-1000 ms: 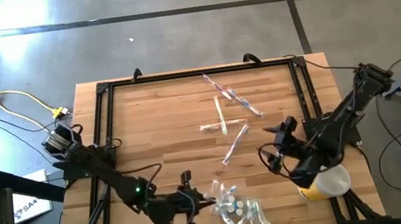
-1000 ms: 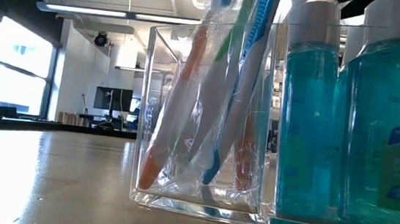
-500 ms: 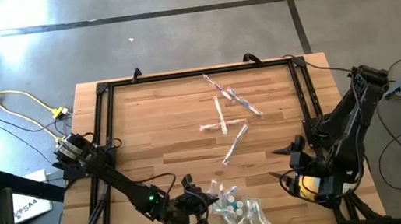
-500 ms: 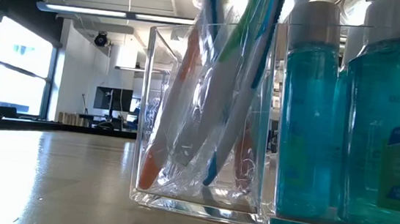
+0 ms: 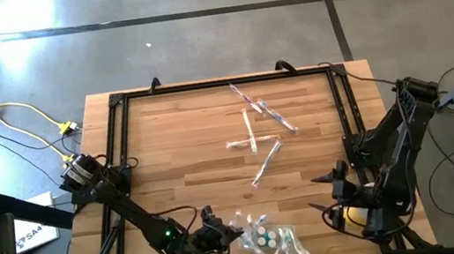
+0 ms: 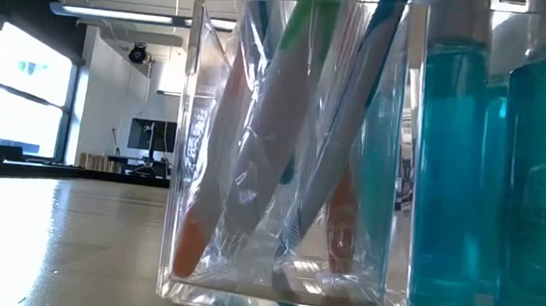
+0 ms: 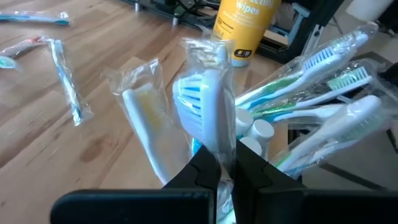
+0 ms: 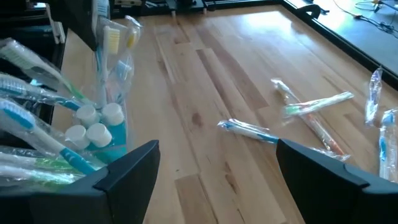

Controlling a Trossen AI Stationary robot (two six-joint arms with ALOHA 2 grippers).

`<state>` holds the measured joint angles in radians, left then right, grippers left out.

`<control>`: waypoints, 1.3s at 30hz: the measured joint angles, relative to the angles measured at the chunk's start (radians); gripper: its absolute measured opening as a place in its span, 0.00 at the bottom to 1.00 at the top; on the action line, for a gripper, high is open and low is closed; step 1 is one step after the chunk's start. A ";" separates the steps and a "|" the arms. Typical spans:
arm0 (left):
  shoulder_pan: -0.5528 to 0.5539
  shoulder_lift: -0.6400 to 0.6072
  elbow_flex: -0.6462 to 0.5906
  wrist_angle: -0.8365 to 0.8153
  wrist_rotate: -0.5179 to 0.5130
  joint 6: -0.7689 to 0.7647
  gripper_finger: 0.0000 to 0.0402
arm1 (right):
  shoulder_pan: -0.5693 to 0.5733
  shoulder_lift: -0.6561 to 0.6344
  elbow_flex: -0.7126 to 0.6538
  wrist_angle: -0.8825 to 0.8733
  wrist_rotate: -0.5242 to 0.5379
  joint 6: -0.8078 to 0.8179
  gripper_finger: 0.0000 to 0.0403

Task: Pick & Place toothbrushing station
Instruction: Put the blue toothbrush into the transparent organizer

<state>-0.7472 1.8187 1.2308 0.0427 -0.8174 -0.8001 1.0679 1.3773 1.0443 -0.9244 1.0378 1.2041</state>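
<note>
Since a second ago we have seen the right arm draw back toward the table's right edge, and the clear holder (image 6: 287, 164) now looms closer in the low view, with the left arm pressed in nearer to it. The left gripper (image 7: 225, 163) has its fingers pinched together on a wrapped blue-and-white toothbrush (image 7: 202, 106), held head-up just beside the holder at the near edge of the table (image 5: 176, 143). In that holder we see several wrapped toothbrushes (image 7: 311, 59) leaning and small bottles of blue liquid (image 8: 102, 127) with white caps. The right gripper (image 8: 217, 165) hangs with its fingers spread wide apart and nothing between them, near the right front corner above a yellow canister (image 5: 352, 214). More wrapped toothbrushes (image 5: 263, 126) lie scattered on the wood in the middle of the table, well apart from the holder.
</note>
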 joint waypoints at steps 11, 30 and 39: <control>0.011 0.000 0.000 -0.076 0.110 -0.029 0.02 | -0.001 0.000 0.000 -0.004 0.037 -0.003 0.78; 0.047 -0.001 -0.002 -0.125 0.280 0.145 0.19 | -0.010 0.000 0.000 0.032 0.056 -0.129 0.78; 0.047 -0.005 -0.002 -0.128 0.277 0.253 0.30 | -0.024 0.000 0.000 0.047 0.028 -0.258 0.78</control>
<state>-0.7006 1.8137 1.2289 -0.0855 -0.5400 -0.5473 1.0442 1.3769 1.0443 -0.8776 1.0656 0.9457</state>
